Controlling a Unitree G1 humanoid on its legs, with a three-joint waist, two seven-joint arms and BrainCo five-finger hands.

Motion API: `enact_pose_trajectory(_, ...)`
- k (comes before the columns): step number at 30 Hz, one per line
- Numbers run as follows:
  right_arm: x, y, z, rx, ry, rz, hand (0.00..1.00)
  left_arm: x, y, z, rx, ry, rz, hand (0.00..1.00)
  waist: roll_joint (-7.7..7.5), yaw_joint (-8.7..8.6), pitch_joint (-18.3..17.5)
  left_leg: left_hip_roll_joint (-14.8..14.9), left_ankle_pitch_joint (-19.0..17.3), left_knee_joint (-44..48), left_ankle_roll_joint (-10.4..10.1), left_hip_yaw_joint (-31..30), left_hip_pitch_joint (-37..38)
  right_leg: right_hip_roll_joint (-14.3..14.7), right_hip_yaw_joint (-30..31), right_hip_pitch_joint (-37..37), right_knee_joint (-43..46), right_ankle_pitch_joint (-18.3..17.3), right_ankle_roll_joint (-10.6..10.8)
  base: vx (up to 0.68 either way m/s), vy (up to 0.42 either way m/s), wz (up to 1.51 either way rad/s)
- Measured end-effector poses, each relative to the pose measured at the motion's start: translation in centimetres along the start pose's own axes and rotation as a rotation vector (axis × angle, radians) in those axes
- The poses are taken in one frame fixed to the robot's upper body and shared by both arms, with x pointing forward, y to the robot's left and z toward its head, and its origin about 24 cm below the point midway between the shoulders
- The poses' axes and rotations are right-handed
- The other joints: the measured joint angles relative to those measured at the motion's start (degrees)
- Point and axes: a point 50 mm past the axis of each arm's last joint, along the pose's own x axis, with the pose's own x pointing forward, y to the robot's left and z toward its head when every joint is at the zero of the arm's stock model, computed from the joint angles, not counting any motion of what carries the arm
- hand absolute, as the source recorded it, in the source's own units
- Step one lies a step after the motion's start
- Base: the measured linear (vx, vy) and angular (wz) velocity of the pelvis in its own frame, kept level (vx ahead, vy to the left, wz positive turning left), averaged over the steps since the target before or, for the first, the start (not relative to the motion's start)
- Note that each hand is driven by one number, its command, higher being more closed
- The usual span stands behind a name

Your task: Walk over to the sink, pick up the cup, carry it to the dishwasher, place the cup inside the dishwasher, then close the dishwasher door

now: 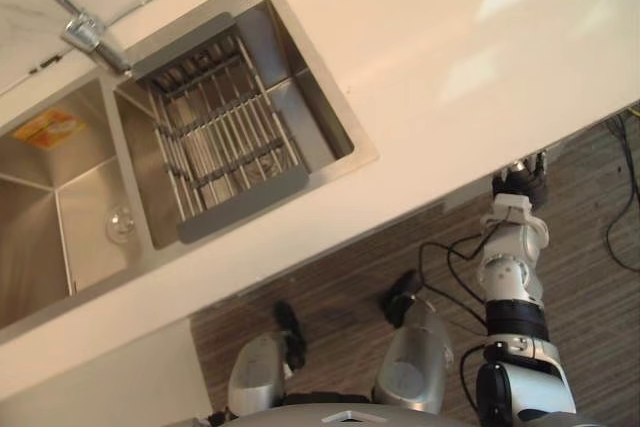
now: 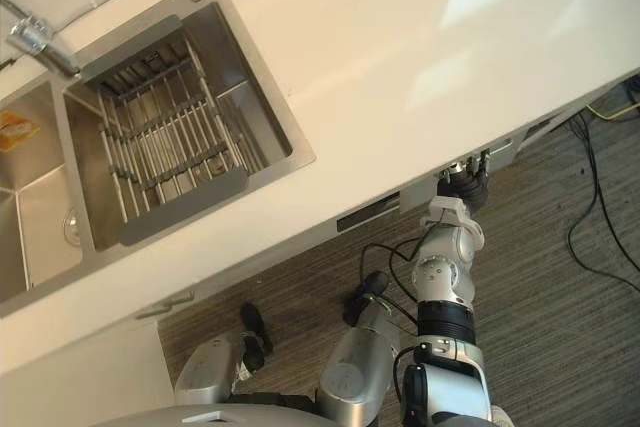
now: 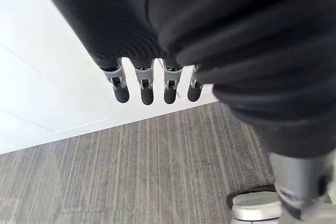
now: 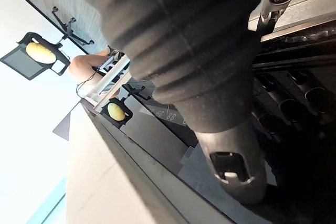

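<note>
Far to the left of the right hand, the sink (image 1: 300,112) has two basins. The left eye view shows more of the left one, with a yellow patch (image 1: 48,129) on its wall; the right eye view cuts most of that off. The faucet (image 1: 88,35) stands at the divide, and a wire drying rack (image 1: 215,132) lies across the right basin. The pale countertop (image 1: 450,67) runs from there to the right hand (image 2: 463,183), which is raised to the counter's front edge. Just left of the hand, the right eye view shows a dark slot (image 2: 368,213) in the cabinet front.

The right wrist view looks past the hand's ribbed cover into the dark dishwasher (image 4: 294,103), where the hand's own dark fingers show, and one silver finger (image 4: 273,3) rests against a pale edge above it. How far this hand is open I cannot tell.

The left hand (image 3: 142,85) hangs with straight, relaxed fingers holding nothing, over striped grey carpet (image 3: 157,171) and beside a white panel (image 3: 42,77).

Where the cup is I cannot tell.
</note>
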Motion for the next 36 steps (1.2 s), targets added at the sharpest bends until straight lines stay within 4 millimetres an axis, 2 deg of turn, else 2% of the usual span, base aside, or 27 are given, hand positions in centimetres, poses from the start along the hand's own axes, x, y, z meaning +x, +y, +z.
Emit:
enact_pose_trajectory(3,-0.9,0.2,-0.2,-0.016,0.02,0.0,0.0,0.1,-0.2,-0.3,-0.027,0.003,-0.016,0.0,0.2,0.49,-0.2,1.4,0.8,-3.3,0.0,-0.1,0.1,3.0,-1.6,0.7,-3.5,0.6,0.0,-0.13,-0.088,0.16)
enact_pose_trajectory(5,-1.7,0.2,-0.3,-0.051,0.049,0.029,0.0,0.2,-0.3,-0.8,-0.041,0.01,-0.02,0.0,0.23,0.59,-0.4,2.2,1.2,-3.8,0.0,-0.1,0.0,3.9,-2.1,0.7,-3.7,0.2,-0.6,-0.11,-0.089,0.04)
enact_pose_trajectory(7,-2.3,-0.2,-0.9,-0.116,0.09,0.052,0.0,0.3,-0.2,-1.3,-0.045,0.022,-0.016,0.0,0.2,0.56,-1.6,3.0,1.7,-3.5,0.4,0.0,-0.1,4.6,-2.4,0.7,-3.5,-0.1,-1.1,-0.06,-0.06,-0.02)
enact_pose_trajectory(10,-4.0,-1.5,-2.0,-0.199,0.187,0.102,0.0,0.5,0.1,-2.5,-0.06,0.046,-0.008,0.0,-0.46,0.58,-5.6,3.3,1.7,-3.4,0.4,0.1,-0.1,4.8,-2.8,0.7,-3.2,-0.6,-1.9,0.0,0.0,0.0)
enact_pose_trajectory(14,-7.8,-4.7,-5.6,-0.343,0.408,0.121,0.0,0.7,1.1,-3.6,-0.131,0.051,0.0,0.0,-3.06,0.56,-9.7,3.2,2.0,-3.4,0.7,0.3,0.3,4.8,-2.4,1.2,-3.3,-1.1,-2.5,-0.01,0.055,0.03)
enact_pose_trajectory(15,-9.5,-6.2,-7.3,-0.392,0.503,0.108,0.0,0.7,1.7,-3.6,-0.158,0.036,-0.004,0.0,-4.29,0.56,-10.6,3.1,2.0,-3.5,0.7,0.3,0.6,4.8,-2.3,1.6,-3.4,-1.1,-2.4,-0.01,0.063,0.04)
enact_pose_trajectory(16,-11.2,-7.7,-8.9,-0.435,0.596,0.077,0.0,0.8,2.2,-3.6,-0.179,0.016,0.002,0.0,-4.69,0.61,-11.6,3.0,2.0,-3.6,0.7,0.3,1.1,4.8,-2.0,2.0,-3.5,-1.1,-2.4,-0.01,0.063,0.06)
enact_pose_trajectory(17,-12.2,-8.6,-9.6,-0.458,0.644,0.055,0.0,0.8,2.5,-3.5,-0.193,0.006,0.004,0.0,-5.21,0.65,-11.6,2.9,2.0,-3.7,0.6,0.3,1.4,4.8,-1.8,2.3,-3.6,-1.1,-2.4,-0.03,0.065,0.09)
enact_pose_trajectory(19,-16.0,-11.8,-11.8,-0.557,0.814,-0.028,0.0,0.7,3.3,-3.4,-0.218,-0.036,-0.003,0.0,-6.76,0.78,-12.6,2.5,2.5,-5.0,-0.2,0.2,1.4,4.8,-1.6,2.4,-4.3,-1.1,-2.4,-0.04,0.071,0.19)
enact_pose_trajectory(22,-19.1,-14.3,-12.9,-0.692,0.951,-0.075,0.0,0.7,3.9,-3.1,-0.236,-0.074,-0.016,0.0,-8.13,1.28,-13.5,1.7,2.9,-6.2,-0.8,-0.2,1.4,4.6,-1.5,2.6,-5.1,-1.1,-2.2,-0.04,0.085,0.2)
enact_pose_trajectory(26,-20.6,-16.0,-13.0,-0.769,1.014,-0.118,0.0,0.5,5.2,-2.8,-0.267,-0.075,-0.038,0.0,-10.08,1.62,-14.9,0.9,3.6,-6.6,-1.4,-2.5,1.7,3.7,-1.8,3.7,-4.3,-1.8,-1.1,0.0,0.069,0.21)
enact_pose_trajectory(28,-21.2,-16.7,-12.9,-0.784,1.035,-0.14,0.0,0.3,6.1,-2.4,-0.257,-0.092,-0.058,0.0,-11.27,1.79,-15.5,0.4,3.7,-6.6,-1.3,-3.9,2.4,2.5,-1.9,4.8,-2.7,-2.8,0.4,0.02,0.07,0.44)
enact_pose_trajectory(29,-21.3,-17.0,-13.0,-0.792,1.041,-0.157,0.0,0.1,6.3,-1.9,-0.257,-0.118,-0.084,0.0,-11.88,1.99,-15.8,-0.2,3.9,-6.5,-1.0,-5.6,2.3,1.6,-1.3,5.2,-1.1,-3.9,1.8,0.02,0.087,0.67)
enact_pose_trajectory(31,-21.7,-17.6,-12.8,-0.799,1.059,-0.195,0.0,-0.1,6.2,-1.0,-0.252,-0.156,-0.119,0.0,-12.14,2.27,-15.5,-1.1,4.0,-6.4,-0.5,-8.3,2.1,2.3,4.0,5.5,0.0,-7.0,6.1,0.0,0.074,0.93)
enact_pose_trajectory(32,-22.0,-18.2,-12.6,-0.796,1.069,-0.231,0.0,-0.2,6.1,-0.8,-0.228,-0.149,-0.121,0.0,-11.82,2.06,-15.0,-1.5,4.1,-6.0,-0.2,-10.7,1.8,5.0,10.1,6.5,-1.2,-8.7,8.2,0.0,0.061,1.48)
enact_pose_trajectory(33,-22.5,-18.9,-12.3,-0.784,1.077,-0.28,0.0,-0.3,6.0,-0.3,-0.206,-0.147,-0.125,0.0,-11.77,1.62,-14.8,-2.1,4.2,-4.9,0.4,-12.9,1.0,7.3,15.3,8.1,-3.0,-8.9,8.5,0.02,0.064,1.67)
enact_pose_trajectory(34,-22.8,-19.2,-12.1,-0.777,1.08,-0.306,0.0,-0.3,6.0,-0.2,-0.197,-0.14,-0.127,0.0,-11.83,1.38,-14.7,-2.7,4.5,-4.6,0.9,-13.8,0.7,8.0,17.6,8.8,-3.4,-8.9,8.5,0.06,0.069,1.78)
enact_pose_trajectory(35,-23.5,-19.9,-11.7,-0.769,1.093,-0.349,0.0,-0.3,6.0,-0.2,-0.182,-0.125,-0.131,0.0,-11.85,1.11,-14.7,-4.3,5.7,-4.6,2.1,-16.6,0.1,8.7,21.9,9.5,-3.3,-9.0,7.8,0.12,0.044,1.69)
enact_pose_trajectory(36,-24.2,-20.3,-11.8,-0.759,1.12,-0.378,0.0,-0.3,6.3,-0.3,-0.179,-0.11,-0.135,0.0,-12.77,0.96,-14.9,-6.4,7.7,-5.4,2.8,-19.1,0.5,8.8,25.5,10.5,-3.2,-7.9,6.1,0.18,0.045,1.68)
